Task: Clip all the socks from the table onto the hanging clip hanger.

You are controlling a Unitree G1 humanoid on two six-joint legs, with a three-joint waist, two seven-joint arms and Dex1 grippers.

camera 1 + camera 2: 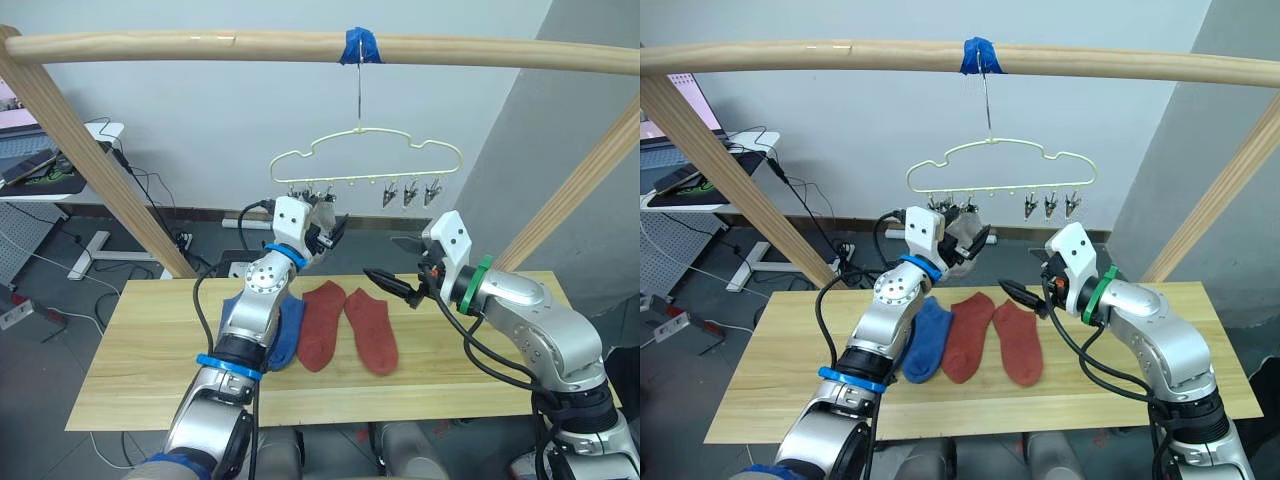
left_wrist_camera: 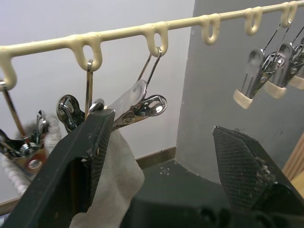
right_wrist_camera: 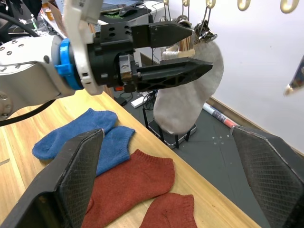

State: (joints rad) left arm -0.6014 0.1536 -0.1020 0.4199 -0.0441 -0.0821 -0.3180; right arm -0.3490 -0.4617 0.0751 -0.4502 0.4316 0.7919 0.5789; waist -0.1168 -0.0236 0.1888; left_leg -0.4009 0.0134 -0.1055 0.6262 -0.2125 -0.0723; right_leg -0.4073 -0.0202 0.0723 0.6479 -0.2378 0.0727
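Observation:
The pale yellow clip hanger (image 1: 370, 150) hangs by its hook from the wooden pole. My left gripper (image 1: 335, 232) is raised just under its left clips and is open. A light grey sock (image 3: 187, 102) hangs from a metal clip (image 2: 142, 104), close against one left finger (image 2: 90, 147). On the table (image 1: 140, 350) lie two blue socks (image 3: 85, 135) overlapping each other, and two rust red socks (image 1: 322, 322) (image 1: 372, 328) side by side. My right gripper (image 1: 382, 257) hovers open and empty above the table, just right of the red socks.
Three bare clips (image 1: 405, 193) hang bunched at the hanger's right end. The round pole frame (image 1: 200, 45) spans overhead, with slanted legs on both sides. A desk (image 1: 40, 170) with a mat and cables stands at the back left beyond the table.

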